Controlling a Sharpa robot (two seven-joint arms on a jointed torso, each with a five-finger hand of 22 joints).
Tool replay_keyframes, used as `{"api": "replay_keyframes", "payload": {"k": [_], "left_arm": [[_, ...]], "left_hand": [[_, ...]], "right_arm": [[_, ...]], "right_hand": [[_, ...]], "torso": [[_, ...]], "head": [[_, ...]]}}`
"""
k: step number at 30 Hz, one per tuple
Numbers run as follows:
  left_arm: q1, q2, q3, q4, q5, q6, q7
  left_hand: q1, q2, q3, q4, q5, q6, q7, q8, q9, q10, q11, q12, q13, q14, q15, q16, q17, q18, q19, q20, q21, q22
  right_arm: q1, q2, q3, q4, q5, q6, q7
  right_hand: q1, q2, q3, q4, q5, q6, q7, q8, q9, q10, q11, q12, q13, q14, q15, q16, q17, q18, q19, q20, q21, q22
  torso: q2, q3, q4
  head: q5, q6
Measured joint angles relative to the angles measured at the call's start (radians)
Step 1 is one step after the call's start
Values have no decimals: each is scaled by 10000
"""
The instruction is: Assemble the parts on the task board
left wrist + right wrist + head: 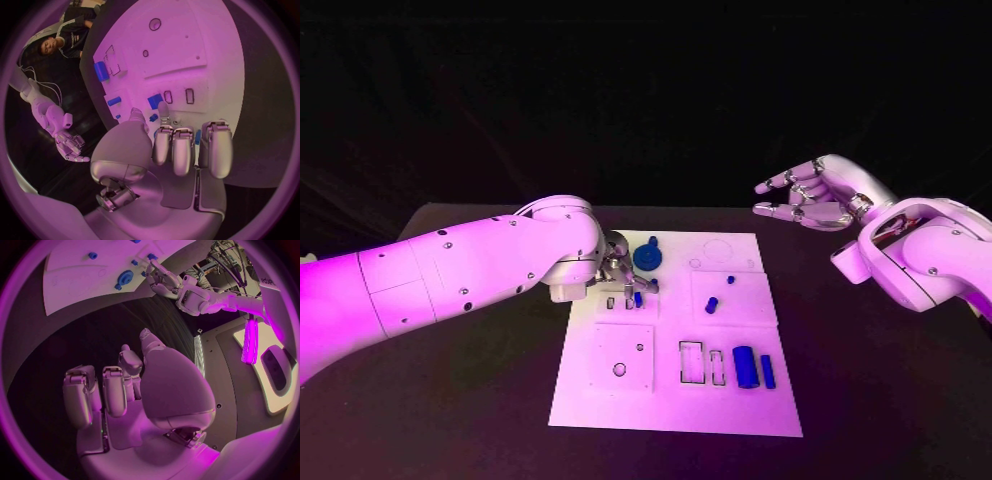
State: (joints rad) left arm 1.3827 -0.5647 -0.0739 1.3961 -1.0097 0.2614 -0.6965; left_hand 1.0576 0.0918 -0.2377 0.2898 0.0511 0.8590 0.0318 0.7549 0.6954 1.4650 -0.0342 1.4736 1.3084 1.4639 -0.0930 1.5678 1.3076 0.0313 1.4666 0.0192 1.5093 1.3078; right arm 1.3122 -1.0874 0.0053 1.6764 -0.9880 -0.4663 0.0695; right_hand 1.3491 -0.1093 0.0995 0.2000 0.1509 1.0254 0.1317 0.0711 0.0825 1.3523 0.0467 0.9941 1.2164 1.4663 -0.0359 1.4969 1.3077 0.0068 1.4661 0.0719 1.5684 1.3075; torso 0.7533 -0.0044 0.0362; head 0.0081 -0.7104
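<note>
The task board (678,390), a flat white rectangular plate, is lying in the middle of the black table (877,400) in the head view. Small blue parts (746,368) are sitting on it beside outlined rectangular recesses. The left hand (620,277) is reaching over the board's far left area; the right hand (808,195) is hovering beyond the board, fingers curled, holding nothing. In the left wrist view, the left hand's fingers (174,150) are curling above a blue part (154,101); whether they grip anything I cannot tell. In the right wrist view, the right hand's fingers (115,390) are hanging loose over bare tabletop.
</note>
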Motion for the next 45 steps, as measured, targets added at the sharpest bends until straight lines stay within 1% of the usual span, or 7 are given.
{"api": "replay_keyframes", "payload": {"k": [13, 22, 29, 34, 40, 43, 45], "left_arm": [[-40, 110, -36, -177, -49, 312, -10], [-86, 169, -60, -221, -59, 360, -13], [-96, 201, -64, -221, -65, 360, -14], [-101, 211, -65, -221, -66, 332, -15], [-104, 226, -65, -220, -30, 189, -16], [-97, 229, -56, -216, 21, 92, -16], [-94, 230, -54, -215, 63, 45, -16]], "left_hand": [[331, 331, 73, -73, 0, -36, 37, -1, 202, 0, 0, -40, 0, 0, 0, 0, -1, 0, 0, 0, 0, -1], [438, 330, 128, -123, 0, -36, 37, -3, 253, -1, 1, -40, 0, -1, 1, 0, -2, 0, 0, 0, 0, -1], [701, 383, 540, -134, 0, -106, 37, -12, 385, -2, 2, -40, 8, -1, 1, 0, -2, -1, 0, 1, 0, -1], [958, 382, 1124, -130, 0, -178, 36, -138, 477, -2, 2, -79, 25, -1, 2, 0, -2, 0, -1, 1, 0, -2], [1621, 438, 2431, -374, 0, -342, -20, -394, 534, -30, 32, -135, 70, -17, 24, 0, -2, 0, 0, 1, 0, -2], [1958, 234, 3255, -609, 28, -412, 23, -577, 525, -13, 16, -193, 73, 20, 17, 0, -3, 0, 0, 1, 0, -2], [2221, -30, 4256, -791, 392, -492, 57, -763, 486, 1, 3, -310, 73, 37, 3, 0, -3, 0, -3, -2, -1, -2]], "right_arm": [[0, 38, 0, -31, 9, 6, -25], [0, 70, 0, -52, 12, 22, -38], [0, 89, 0, -69, 12, 56, -48], [0, 119, 0, -97, 12, 101, -61], [0, 161, -3, -133, 12, 182, -89], [0, 173, -4, -150, 9, 227, -107], [0, 182, -4, -157, 4, 253, -120]], "right_hand": [[40, 40, -55, 1, 140, -29, 29, 0, -8, 0, 0, 0, -10, 0, 0, 0, -2, 0, 0, 0, 0, -2], [40, 40, -55, 0, 155, -28, 29, 0, -8, 1, 0, 0, -10, 0, 0, 0, -3, 0, 0, 0, 0, -2], [40, 40, -55, 0, 183, -29, 29, 0, -8, 1, 0, 0, -9, 0, 0, 0, -3, -1, 0, 0, 0, 6], [41, 42, -55, 0, 215, -28, 29, 0, -8, 1, 0, 0, -9, 0, 0, 0, -4, 1, 0, 0, 0, 6], [78, 79, -55, 0, 215, -28, 29, 0, -7, 1, 0, 0, -20, 0, 0, 0, 5, 0, 0, 0, 0, 5], [78, 79, -55, 0, 215, -28, 29, 0, -7, 1, 0, 0, -20, 0, 0, 0, 4, 0, 0, 0, 0, 4], [78, 79, -55, 0, 215, -28, 29, 0, -7, 1, 0, 0, -19, 0, 0, 0, 4, 0, 0, 0, 0, 4]], "torso": [[0, -1, 5], [-1, -2, 3], [-6, 5, 2], [-6, 5, 2], [-6, 9, 2], [-7, 9, 2], [-6, 9, 2]], "head": [[-14, -48], [-5, -69], [8, -95], [-3, -98], [-9, -95], [-8, -100], [-9, -106]]}}
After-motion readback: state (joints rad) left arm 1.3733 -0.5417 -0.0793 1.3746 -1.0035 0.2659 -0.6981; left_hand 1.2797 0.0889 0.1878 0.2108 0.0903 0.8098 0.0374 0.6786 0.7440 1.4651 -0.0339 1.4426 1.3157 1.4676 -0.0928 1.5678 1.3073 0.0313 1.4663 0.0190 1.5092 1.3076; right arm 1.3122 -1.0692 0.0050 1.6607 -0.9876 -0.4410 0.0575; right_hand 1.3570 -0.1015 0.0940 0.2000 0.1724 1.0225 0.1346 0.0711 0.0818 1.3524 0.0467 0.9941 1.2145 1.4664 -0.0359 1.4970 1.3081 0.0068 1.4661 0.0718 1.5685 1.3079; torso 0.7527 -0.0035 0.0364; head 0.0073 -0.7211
